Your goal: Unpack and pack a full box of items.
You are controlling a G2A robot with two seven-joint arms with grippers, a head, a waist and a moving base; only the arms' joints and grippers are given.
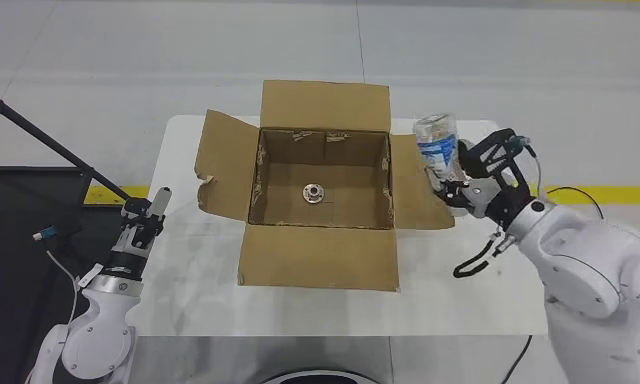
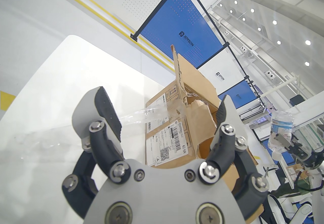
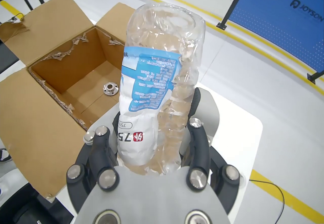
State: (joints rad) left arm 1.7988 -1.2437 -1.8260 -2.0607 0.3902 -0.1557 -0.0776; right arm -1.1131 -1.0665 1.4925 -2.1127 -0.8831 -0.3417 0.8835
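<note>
Cardboard box [image 1: 318,256] [image 2: 167,133] [image 3: 38,118] stood open in the middle of the white table [image 1: 190,274] [image 3: 227,113], all four flaps folded outward and their torn edges ragged. On its floor lay one small round metal fitting [image 1: 314,192] [image 3: 110,88] with a hole through its centre, well apart from the walls.

My right gripper [image 1: 455,176] [image 3: 154,118] was closed tight around a crumpled clear plastic bottle [image 1: 437,144] [image 3: 157,78] [image 2: 279,131] with a blue and white label. I had it by the lower part of the label, the bottle's base pointing away from my wrist. It hung clear of the table, over the box's right flap and just outside the box's right wall.

My left gripper [image 1: 160,199] [image 2: 164,98] sat near the table's left edge, beside the left flap but not touching it. Its jaws were spread wide with nothing between them, and they pointed toward the box's labelled outer side.
</note>
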